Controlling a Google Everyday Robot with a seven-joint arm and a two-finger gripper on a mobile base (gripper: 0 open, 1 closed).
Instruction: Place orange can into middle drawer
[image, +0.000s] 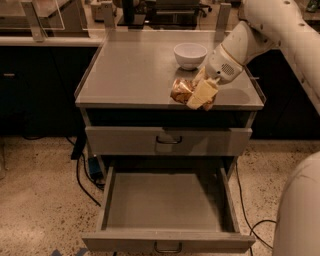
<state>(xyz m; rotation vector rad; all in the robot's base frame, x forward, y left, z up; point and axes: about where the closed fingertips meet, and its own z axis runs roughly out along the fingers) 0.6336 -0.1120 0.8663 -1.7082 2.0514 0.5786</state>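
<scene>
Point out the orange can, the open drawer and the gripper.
orange can (181, 91): camera view, on its creased side.
open drawer (165, 200): camera view, on its bare grey floor.
gripper (201, 98): camera view, at its tip, right beside the can.

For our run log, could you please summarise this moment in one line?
gripper: at orange can on cabinet top | middle drawer: open, can not inside

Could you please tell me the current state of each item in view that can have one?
orange can: crumpled, resting on the countertop near its front edge, not yet in a drawer.
gripper: down against the orange can.
middle drawer: pulled open, grey floor bare.
upper drawer: closed.
white bowl: upright on the countertop, behind the can.
</scene>
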